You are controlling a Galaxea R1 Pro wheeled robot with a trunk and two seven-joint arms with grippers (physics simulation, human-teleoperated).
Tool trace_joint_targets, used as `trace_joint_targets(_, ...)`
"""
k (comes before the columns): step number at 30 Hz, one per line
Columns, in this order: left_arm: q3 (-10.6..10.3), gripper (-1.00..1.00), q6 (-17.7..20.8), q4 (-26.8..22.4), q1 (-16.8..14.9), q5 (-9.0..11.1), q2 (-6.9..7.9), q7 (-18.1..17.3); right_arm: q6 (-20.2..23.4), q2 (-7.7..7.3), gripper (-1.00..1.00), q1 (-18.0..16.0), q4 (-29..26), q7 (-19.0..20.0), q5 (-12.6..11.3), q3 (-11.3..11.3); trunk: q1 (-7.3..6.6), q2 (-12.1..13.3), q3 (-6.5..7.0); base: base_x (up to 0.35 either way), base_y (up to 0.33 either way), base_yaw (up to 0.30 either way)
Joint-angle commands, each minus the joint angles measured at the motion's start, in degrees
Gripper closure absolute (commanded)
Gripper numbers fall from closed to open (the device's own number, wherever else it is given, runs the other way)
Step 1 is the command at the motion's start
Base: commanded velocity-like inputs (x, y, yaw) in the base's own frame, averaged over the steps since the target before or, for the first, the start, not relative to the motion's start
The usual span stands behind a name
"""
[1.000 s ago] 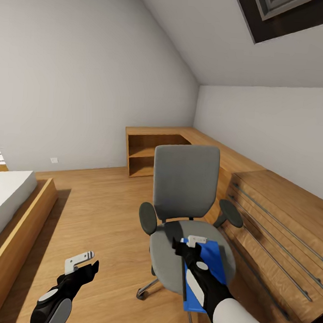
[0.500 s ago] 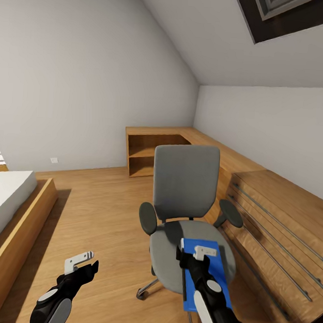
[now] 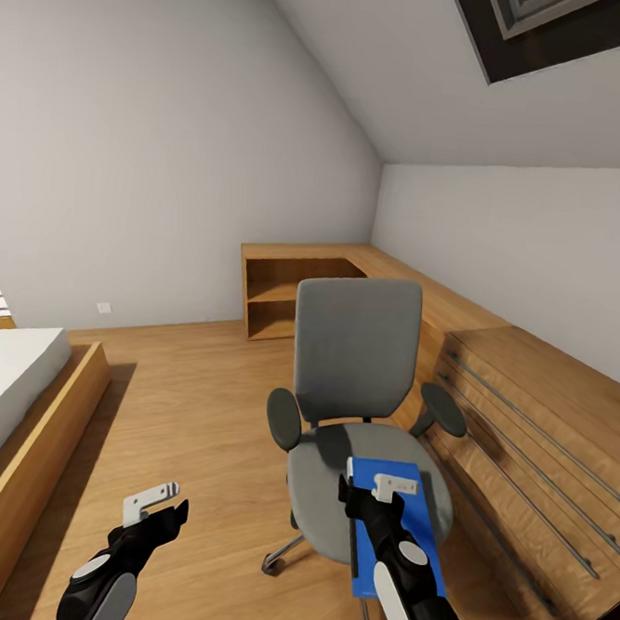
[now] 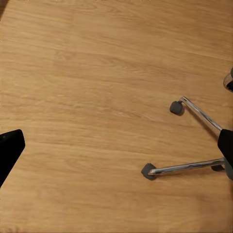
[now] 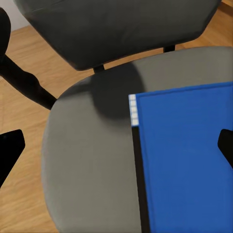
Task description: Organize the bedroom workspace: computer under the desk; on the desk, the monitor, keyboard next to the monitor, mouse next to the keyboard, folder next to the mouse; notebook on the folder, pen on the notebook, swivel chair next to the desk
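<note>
The folder (image 3: 397, 527) lay flat on the seat of the swivel chair (image 3: 355, 351), low and right of centre in the head view, its long axis running from the chair's back toward the lower edge of the frame and overhanging the seat's front rim. The right gripper (image 3: 382, 488) hung directly over the folder's far end, forearm stretched along that long axis, and was plainly the nearer arm. In the right wrist view the folder (image 5: 187, 160) filled the right half, and the two dark fingertips showed at the frame's sides, so the jaws stood spread wide, not yet closed on anything. The left gripper (image 3: 157, 501), low left over bare floor, also stood apart from everything, fingers spread.
</note>
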Motion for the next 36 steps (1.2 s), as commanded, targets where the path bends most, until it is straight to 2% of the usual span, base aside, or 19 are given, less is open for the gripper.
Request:
trace_joint_targets(1,-0.16,-1.0,0.08,-0.08,-0.03,0.58,0.08,0.57,0.18,-0.02,-1.0,-0.03,-0.08,-0.46,-0.48,0.11,0.0,-0.03,-0.06,0.0,0.0,0.0)
trace_joint_targets(14,-0.15,-1.0,0.07,-0.09,-0.01,0.61,0.11,0.57,0.03,-0.05,-1.0,-0.02,0.05,-0.51,-0.66,-0.28,0.0,-0.03,0.25,-0.261,0.188,-0.243)
trace_joint_targets(19,-0.15,-1.0,0.07,-0.08,-0.04,0.61,0.09,0.57,-0.06,-0.15,-1.0,-0.02,0.0,-0.5,-0.68,-0.24,0.0,-0.03,0.27,-0.263,0.224,-0.058)
trace_joint_targets(30,0.16,-1.0,-0.04,-1.04,-0.06,0.75,-0.05,0.71,-0.08,0.02,-1.0,-0.02,0.07,-0.5,-0.74,-0.37,0.0,-0.03,0.27,-0.025,0.052,-0.036)
trace_joint_targets(33,0.31,-1.0,-0.03,-1.5,-0.05,0.77,-0.09,0.81,-0.04,0.03,-1.0,-0.02,0.14,-0.5,-1.74,-0.92,0.65,-1.23,-0.27,0.0,0.001,-0.215)
trace_joint_targets(36,0.42,-1.0,-0.01,-1.67,-0.06,0.78,-0.12,0.91,0.09,0.01,-1.0,-0.02,0.21,-0.5,-3.73,-2.06,1.31,-2.44,-0.81,0.0,0.0,-0.247)
